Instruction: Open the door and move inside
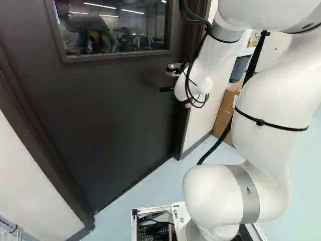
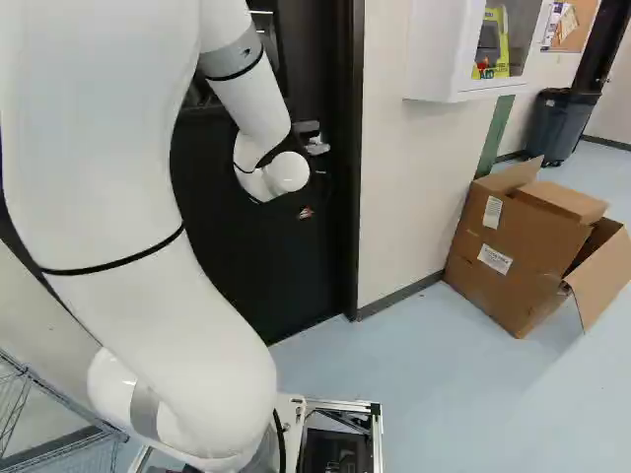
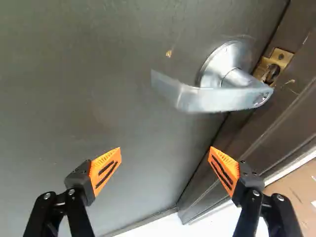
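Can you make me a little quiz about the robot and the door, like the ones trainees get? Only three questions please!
1. True or false: the gripper is open and is not gripping the door handle.
2. What colour are the gripper's pads? a) green b) orange c) blue
3. In the left base view, what is set into the upper part of the door?

Key: 1. True. 2. b. 3. A window.

Pale blue floor (image 2: pixel 434 384) under open cardboard box (image 2: pixel 518 258) and dark bin (image 2: pixel 558 128).
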